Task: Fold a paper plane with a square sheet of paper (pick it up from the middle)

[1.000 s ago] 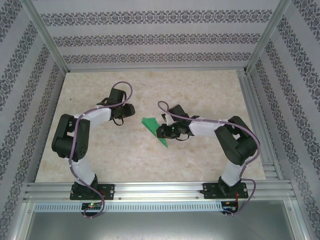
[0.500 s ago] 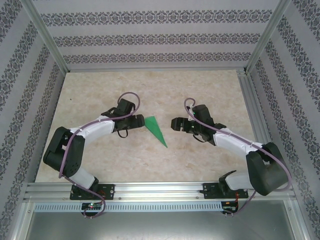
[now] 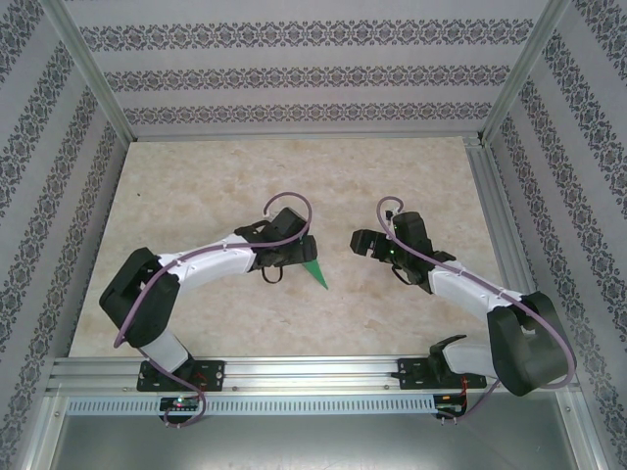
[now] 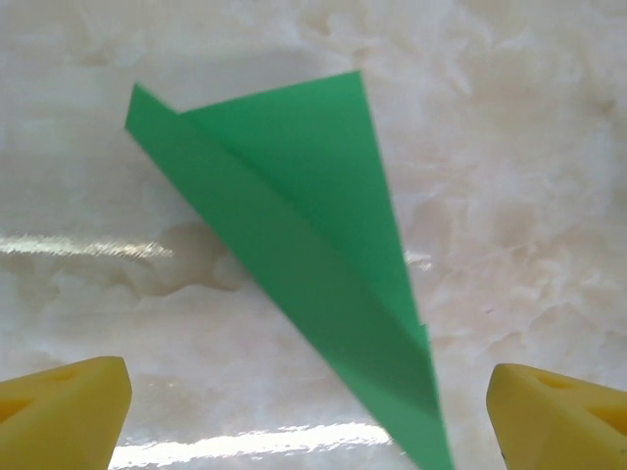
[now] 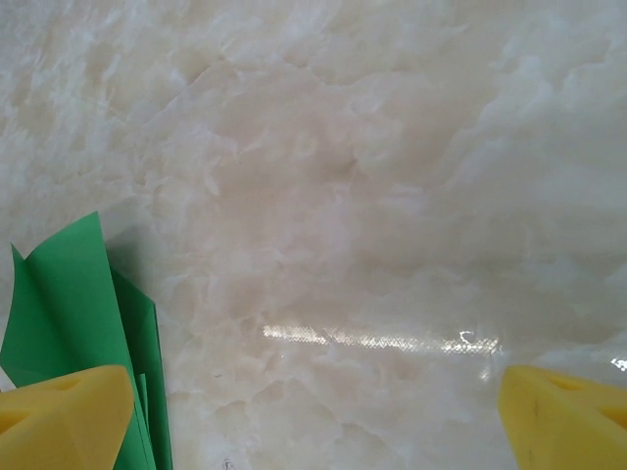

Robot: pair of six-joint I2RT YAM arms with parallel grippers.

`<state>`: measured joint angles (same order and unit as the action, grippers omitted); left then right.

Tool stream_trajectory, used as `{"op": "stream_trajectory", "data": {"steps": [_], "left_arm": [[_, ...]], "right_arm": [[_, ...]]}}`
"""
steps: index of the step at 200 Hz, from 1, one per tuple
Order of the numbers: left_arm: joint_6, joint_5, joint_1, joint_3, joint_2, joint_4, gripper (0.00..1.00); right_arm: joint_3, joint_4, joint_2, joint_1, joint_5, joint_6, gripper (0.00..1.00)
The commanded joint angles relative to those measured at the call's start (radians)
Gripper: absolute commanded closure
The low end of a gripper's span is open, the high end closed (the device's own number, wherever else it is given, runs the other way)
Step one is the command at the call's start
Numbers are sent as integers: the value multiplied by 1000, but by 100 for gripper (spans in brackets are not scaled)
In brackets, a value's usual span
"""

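Jaws of the left gripper are being held wide apart just above the paper plane. It is lying flat on the counter near the middle, with its tip pointing toward five o'clock in the top view. At two o'clock from the paper, nearby, the right gripper is likewise being held open, gripping nothing.

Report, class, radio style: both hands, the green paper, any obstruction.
Left hand open, right hand open. Bright green folded pointed paper lying on marble table, ungripped, under left hand. No obstruction seen.
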<state>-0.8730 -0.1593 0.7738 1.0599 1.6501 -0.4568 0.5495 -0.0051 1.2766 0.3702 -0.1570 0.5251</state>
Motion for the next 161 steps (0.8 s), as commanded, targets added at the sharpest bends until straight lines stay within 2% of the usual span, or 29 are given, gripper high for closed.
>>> {"op": "stream_trajectory", "data": {"steps": [1,54,91,161], "left_arm": [[-71,-105,23,66,50,-67,10],[-87,-69,30,119,131,-49,33],[-123,-75,30,79,93,-31,54],[-168,-73,30,-2,40,22,83]], "right_arm": [[-5,37,17,-7,10,1,4],[10,34,58,-8,-3,3,5],[15,39,77,-8,-11,7,5],[30,54,134,-9,-34,30,11]]}}
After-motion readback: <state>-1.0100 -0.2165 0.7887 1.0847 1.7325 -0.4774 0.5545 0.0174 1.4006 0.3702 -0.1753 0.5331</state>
